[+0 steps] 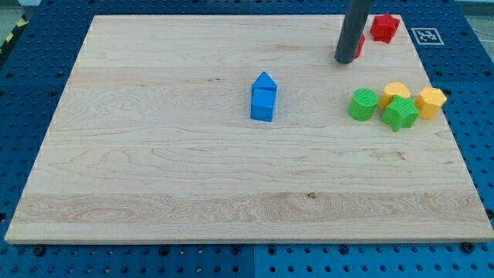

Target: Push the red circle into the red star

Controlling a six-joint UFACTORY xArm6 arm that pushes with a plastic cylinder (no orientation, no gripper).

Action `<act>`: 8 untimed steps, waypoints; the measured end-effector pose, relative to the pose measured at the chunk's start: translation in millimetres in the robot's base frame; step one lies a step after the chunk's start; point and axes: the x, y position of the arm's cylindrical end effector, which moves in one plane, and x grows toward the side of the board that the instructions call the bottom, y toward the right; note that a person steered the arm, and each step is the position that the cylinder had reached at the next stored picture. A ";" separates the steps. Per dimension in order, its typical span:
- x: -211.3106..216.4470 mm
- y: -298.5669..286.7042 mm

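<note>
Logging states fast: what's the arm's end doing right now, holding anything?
No claw: my tip holds nothing, sitting at the left edge of the red circle, red star up-right.
</note>
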 end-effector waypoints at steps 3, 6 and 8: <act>-17.4 -7.2; -35.5 23.0; 6.2 23.6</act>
